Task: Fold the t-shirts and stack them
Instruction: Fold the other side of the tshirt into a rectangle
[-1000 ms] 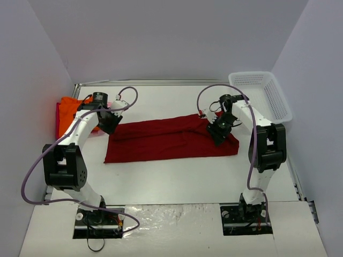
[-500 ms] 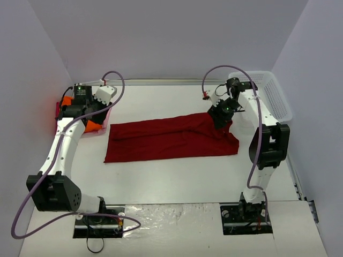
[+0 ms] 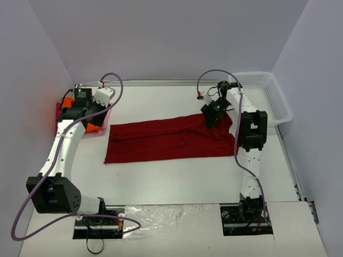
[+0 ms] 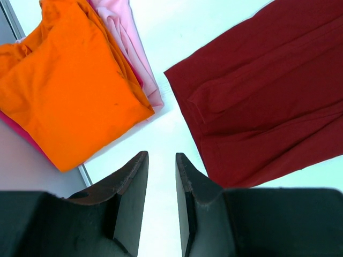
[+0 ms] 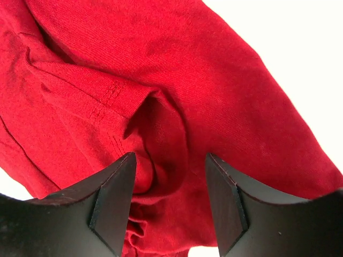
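Four shirts I count: one dark red shirt [image 3: 161, 140] lies spread in the middle, and one orange shirt [image 4: 64, 91] sits on one magenta and one light pink shirt [image 4: 126, 37] at far left. My left gripper [image 4: 161, 156] hovers slightly open, empty. My right gripper [image 5: 170, 156] stands half open, unclamped, over red cloth.

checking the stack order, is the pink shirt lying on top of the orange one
No, the orange shirt lies on top, and the pink shirt only peeks out from under its edge.
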